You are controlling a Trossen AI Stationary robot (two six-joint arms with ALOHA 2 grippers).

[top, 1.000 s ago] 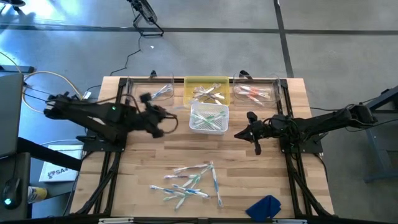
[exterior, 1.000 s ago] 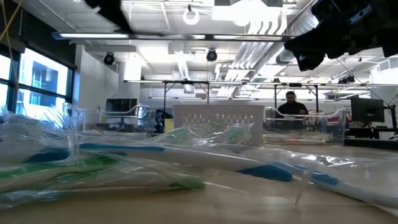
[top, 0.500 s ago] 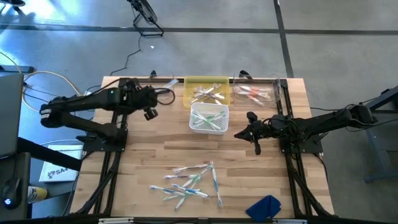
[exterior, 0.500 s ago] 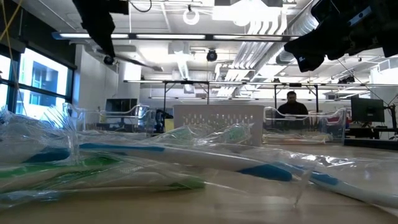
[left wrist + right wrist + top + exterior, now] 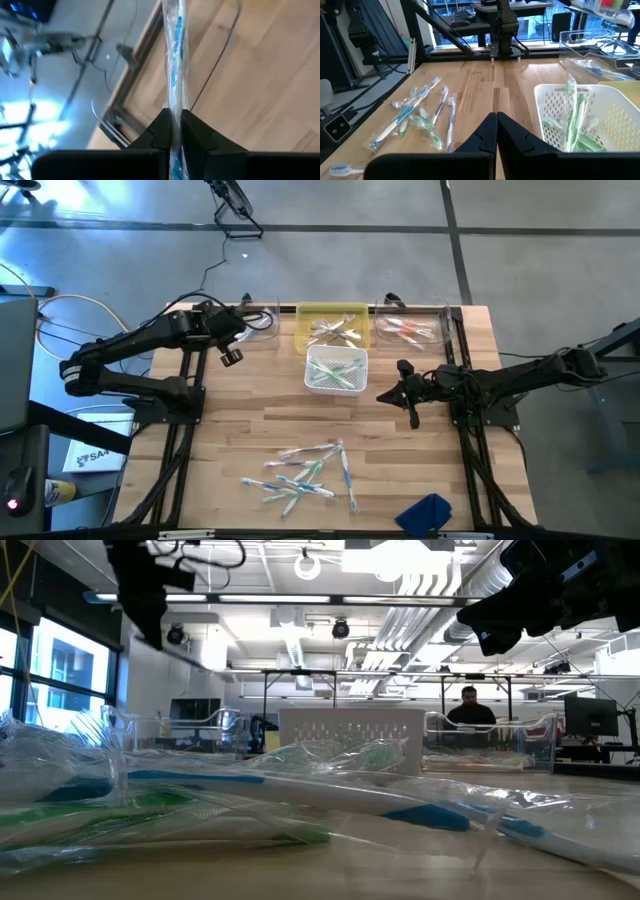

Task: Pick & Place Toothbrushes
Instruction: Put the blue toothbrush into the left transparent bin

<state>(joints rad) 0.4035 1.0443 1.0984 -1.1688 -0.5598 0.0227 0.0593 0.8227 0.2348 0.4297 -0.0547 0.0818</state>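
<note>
Wooden worktop (image 5: pixel 240 410) carries a loose pile of wrapped toothbrushes (image 5: pixel 305 472) toward 6 o'clock, with a white basket (image 5: pixel 335 370) of green ones near the middle. Toward 11 o'clock the left hand (image 5: pixel 172 132) is clamped on a blue-accented wrapped toothbrush (image 5: pixel 175 65) above a clear tray (image 5: pixel 255 320). At 3 o'clock the right hand (image 5: pixel 496 125) waits, fingers pressed together, empty.
</note>
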